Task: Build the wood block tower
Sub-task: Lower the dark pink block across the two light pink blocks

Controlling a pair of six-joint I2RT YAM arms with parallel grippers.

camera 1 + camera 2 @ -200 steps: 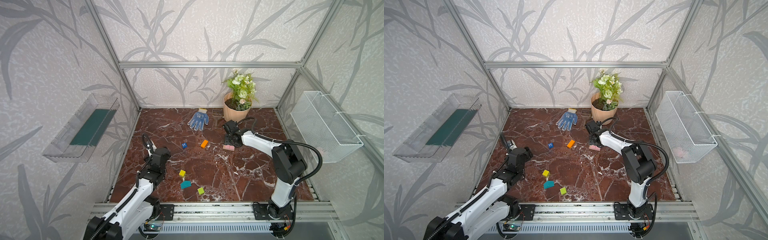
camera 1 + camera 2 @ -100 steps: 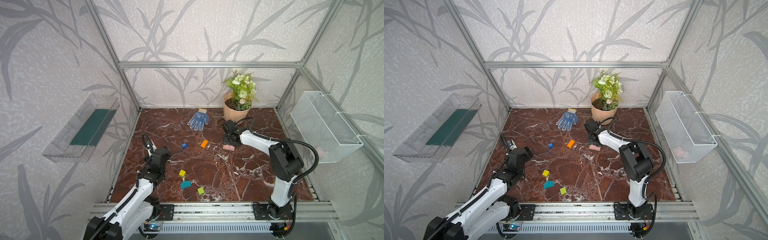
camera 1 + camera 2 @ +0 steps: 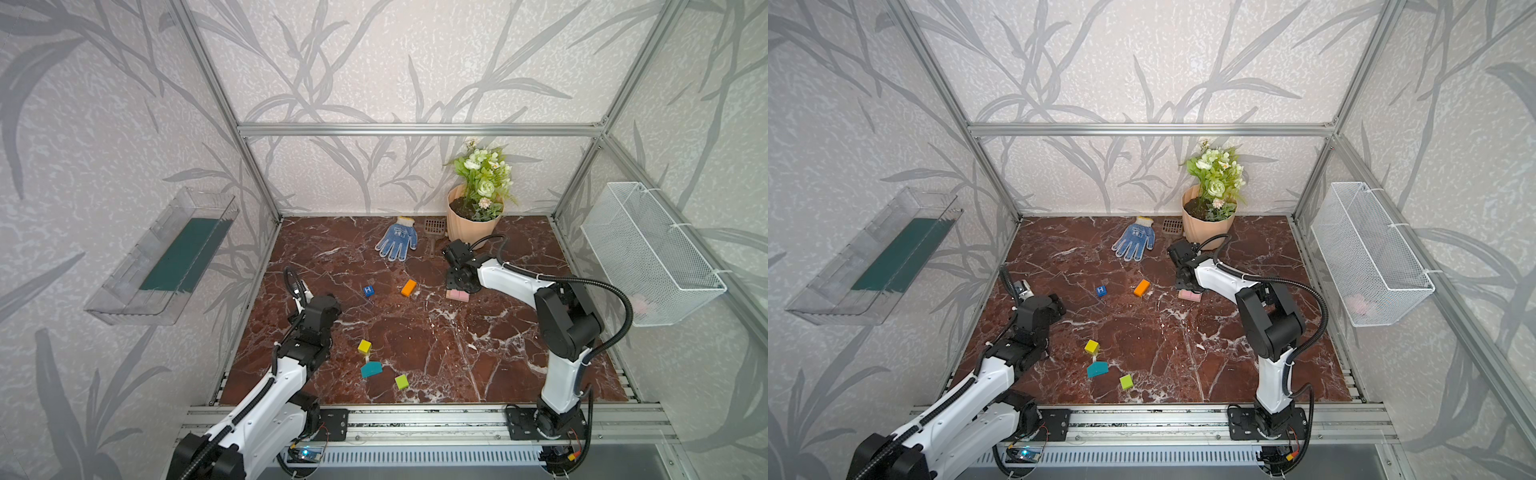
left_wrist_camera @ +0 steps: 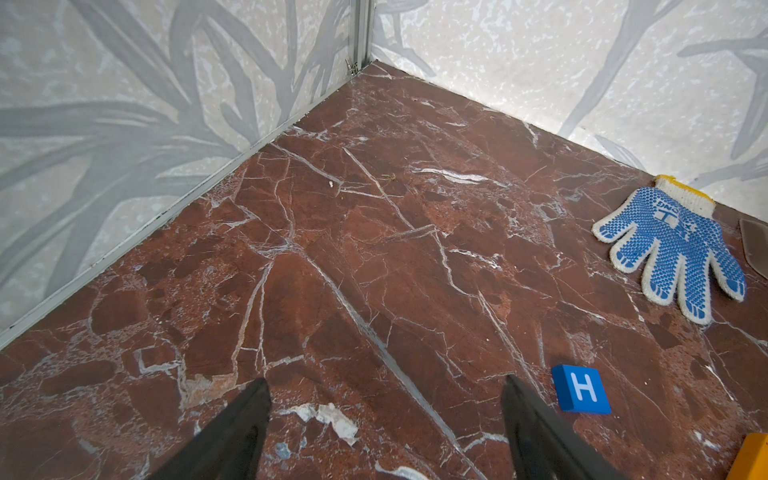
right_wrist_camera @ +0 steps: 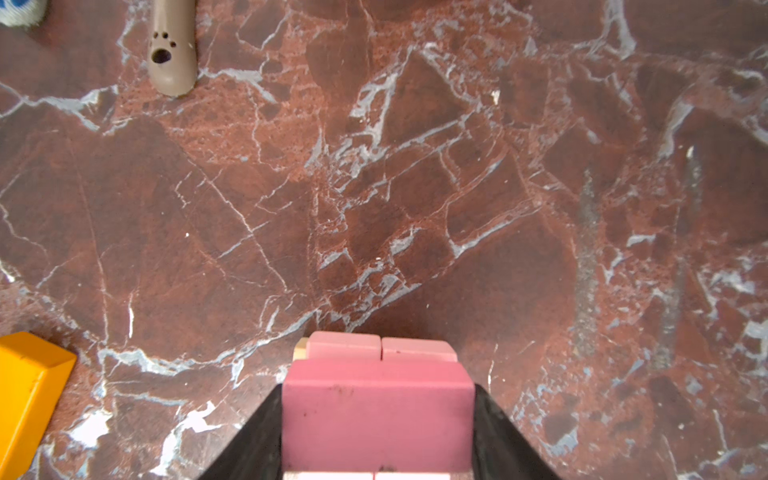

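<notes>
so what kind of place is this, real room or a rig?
Probably a staged robot test cell, not a real room: aluminium frame holding wallpapered panels, left arm and right arm bolted to a front rail, props like a flowerpot and glove on a marble-look floor.

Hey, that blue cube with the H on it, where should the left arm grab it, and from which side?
I'd come straight down from above and close the jaws on two opposite side faces of the blue cube. It sits flat, H up, with flat parallel sides, and its nearest neighbour, the orange block, lies apart from it, so there is room either side.
</notes>
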